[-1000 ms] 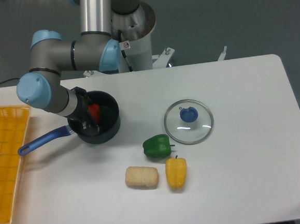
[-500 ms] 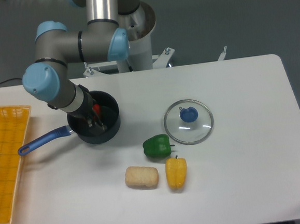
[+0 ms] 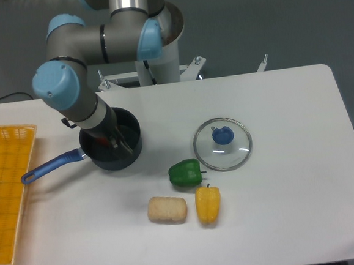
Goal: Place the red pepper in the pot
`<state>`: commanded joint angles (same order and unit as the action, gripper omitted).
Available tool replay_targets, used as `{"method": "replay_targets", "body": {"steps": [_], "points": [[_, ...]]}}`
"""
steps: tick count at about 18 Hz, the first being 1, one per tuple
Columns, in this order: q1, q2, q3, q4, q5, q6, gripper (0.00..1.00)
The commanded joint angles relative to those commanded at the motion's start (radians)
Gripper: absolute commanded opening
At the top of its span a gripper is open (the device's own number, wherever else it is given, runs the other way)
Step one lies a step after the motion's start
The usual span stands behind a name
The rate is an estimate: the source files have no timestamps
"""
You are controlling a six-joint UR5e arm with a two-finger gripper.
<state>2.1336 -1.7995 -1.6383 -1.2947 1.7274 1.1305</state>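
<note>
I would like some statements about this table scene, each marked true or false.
1. The glass lid sits on the pot. False: it lies on the table, apart from the pot.
2. The green pepper lies between the pot and the lid. True.
3. The yellow pepper is in the orange basket. False: it lies on the table beside the beige block.
4. The end effector is over the pot's opening. True.
5. The pot's blue handle points towards the basket. True.
</note>
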Motion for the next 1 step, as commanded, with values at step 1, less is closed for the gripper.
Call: {"method": "replay_targets", "body": {"steps": [1], "points": [[0.015, 0.008, 0.0, 0.0, -0.009, 0.003, 1.0]]}}
